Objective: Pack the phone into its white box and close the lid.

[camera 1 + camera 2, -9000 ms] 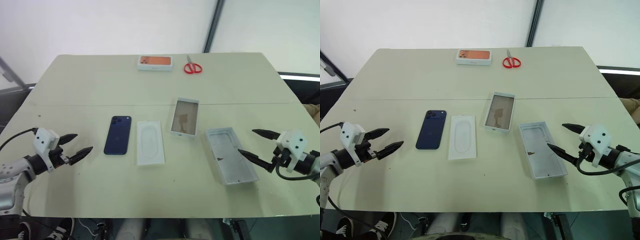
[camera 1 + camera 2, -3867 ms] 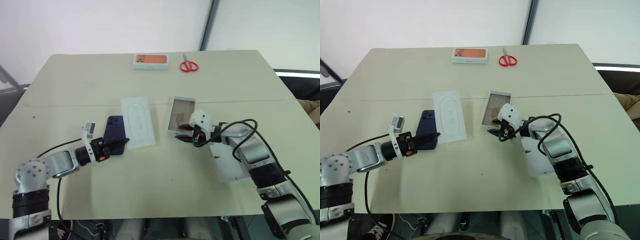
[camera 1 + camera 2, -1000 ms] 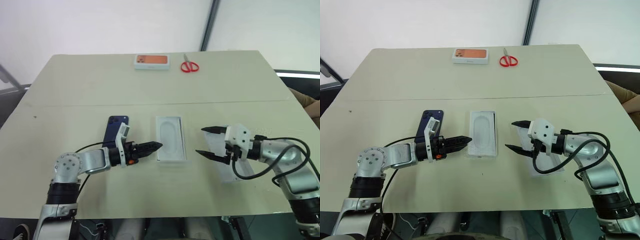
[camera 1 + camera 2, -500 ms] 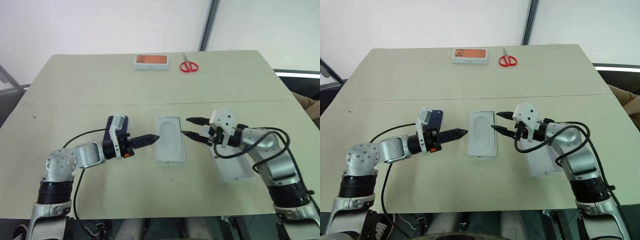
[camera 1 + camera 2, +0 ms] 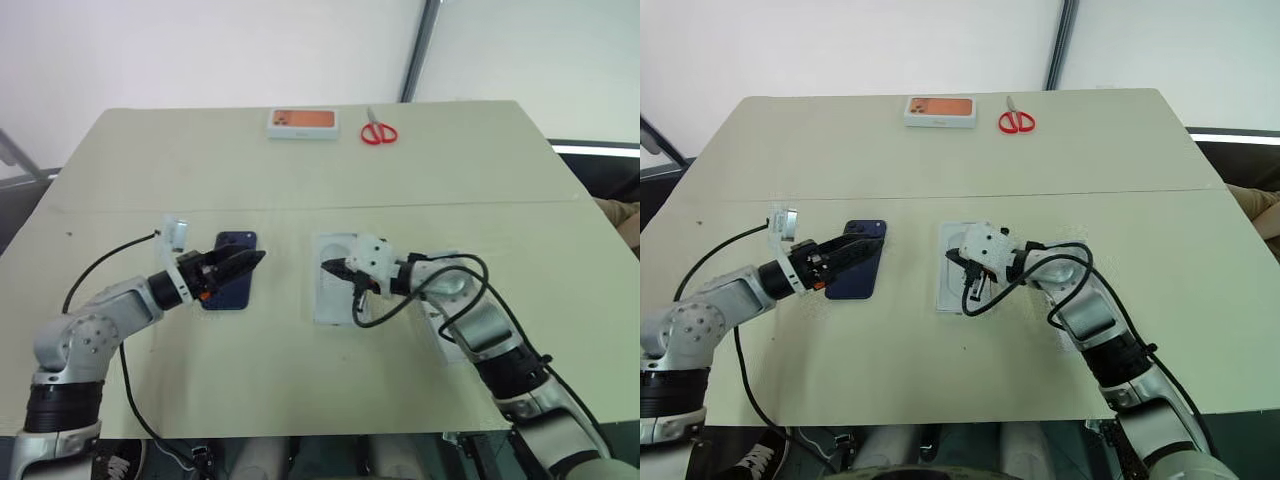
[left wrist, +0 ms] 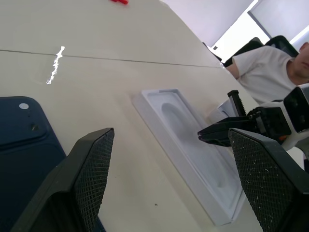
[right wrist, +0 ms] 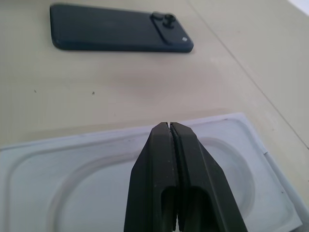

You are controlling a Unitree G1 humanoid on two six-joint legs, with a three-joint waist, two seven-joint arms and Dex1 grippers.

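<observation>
Pale cream tabletop (image 5: 300, 160) fills my head view, with a white wall behind it. I see the phone (image 5: 229, 271) lying flat, back up, left of centre, its camera cluster at the far corner. Just to its right, with a strip of bare table between them, sits the white box (image 5: 338, 296), open, the moulded tray with its oval recess facing up. The lid (image 5: 452, 300) lies further right, mostly hidden behind my right arm, so I can make out no more than a pale edge of it.

My left gripper (image 5: 243, 263) hangs over the phone, pointing toward the box, its two fingers (image 6: 91, 169) spread wide with nothing between them. From the left wrist view the phone's corner lies under the near finger and the box tray stretches ahead.

My right gripper (image 5: 962, 262) reaches in over the box from the right, its fingertips pressed together with nothing between them. In the right wrist view the joined tips sit above the tray's oval recess, with the phone on the table beyond.

At the far edge of the table rests a small orange-topped box (image 5: 303, 122), and beside it a pair of red scissors (image 5: 380, 131). A person in a white shirt (image 6: 270, 72) sits past the table's right side.
</observation>
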